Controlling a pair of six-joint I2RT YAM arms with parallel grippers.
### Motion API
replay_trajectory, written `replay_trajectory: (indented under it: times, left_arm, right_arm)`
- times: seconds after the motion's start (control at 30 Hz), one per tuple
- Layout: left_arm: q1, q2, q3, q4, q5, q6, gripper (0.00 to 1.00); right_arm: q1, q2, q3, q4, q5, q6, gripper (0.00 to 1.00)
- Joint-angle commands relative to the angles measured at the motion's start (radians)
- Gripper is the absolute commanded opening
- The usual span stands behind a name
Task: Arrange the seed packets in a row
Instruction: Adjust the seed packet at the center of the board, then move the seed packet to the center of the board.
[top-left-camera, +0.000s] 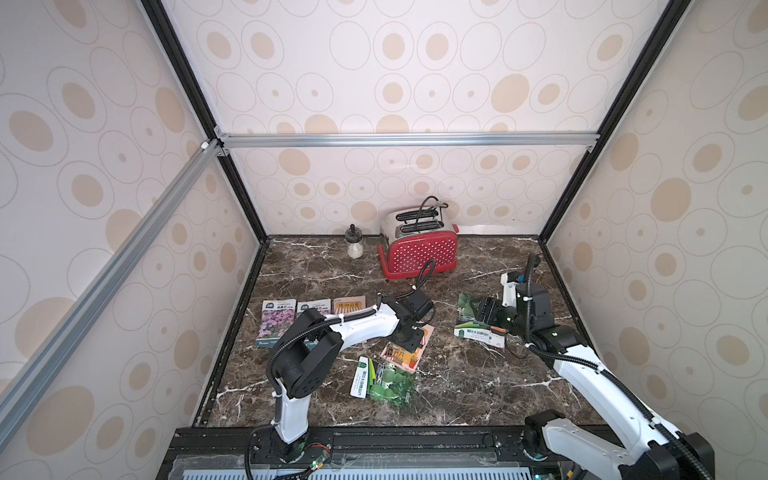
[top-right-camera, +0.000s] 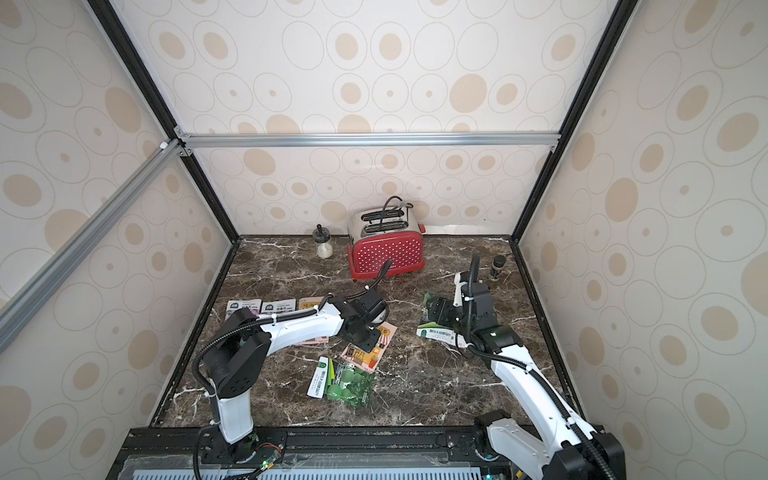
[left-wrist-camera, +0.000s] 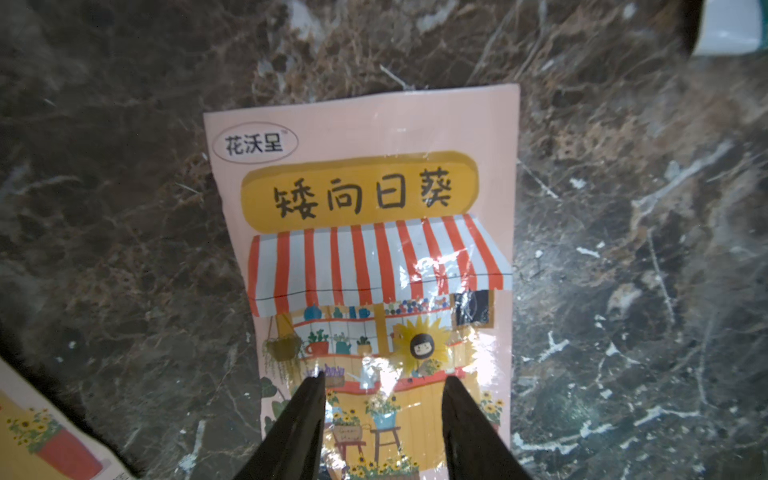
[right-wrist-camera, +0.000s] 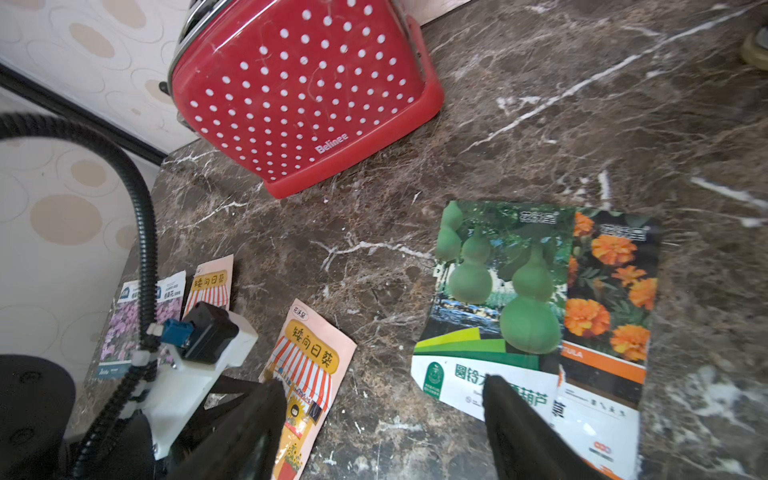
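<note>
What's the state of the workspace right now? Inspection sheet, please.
Surface: dark marble tabletop, white veins.
Job's things: two purple-flower packets and row shop-drawing packet lined up at left; loose shop-drawing packet mid-table; front gourd packet nearest robot; right gourd packet overlaps orange-flower packet.
Clutter: red toaster, small jar, dark bottle at back.
Grippers: left pincer open over loose shop-drawing packet; right pincer open, empty.
Cables: black conduit along arms; toaster cord looped on top.
Surroundings: oval-patterned walls, aluminium frame.

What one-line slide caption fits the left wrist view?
Open left hand poised over a pink shop-drawing seed packet lying flat on the dark marble table.
</note>
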Motion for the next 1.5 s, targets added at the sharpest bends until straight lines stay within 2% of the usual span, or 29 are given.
replay_trajectory:
  times: [0.0, 0.47, 0.8, 1.47]
  left_arm:
    - [-0.009, 0.039, 0.038, -0.042, -0.043, 0.026, 0.47]
    - [0.014, 0.178, 0.122, -0.069, -0.066, -0.066, 0.46]
    - [0.107, 0.137, 0.048, 0.057, -0.052, -0.208, 0.45]
    - [0.167, 0.092, -0.054, 0.098, -0.081, -0.338, 0.45]
  right_arm:
    - [-0.041, -0.028, 0.046, -0.053, -0.035, -0.027, 0.79]
    - [-0.081, -0.032, 0.060, -0.042, -0.062, -0.029, 0.79]
    - [-0.082, -0.024, 0.055, -0.032, -0.075, -0.017, 0.79]
    - [-0.082, -0.008, 0.042, -0.010, -0.101, 0.007, 0.79]
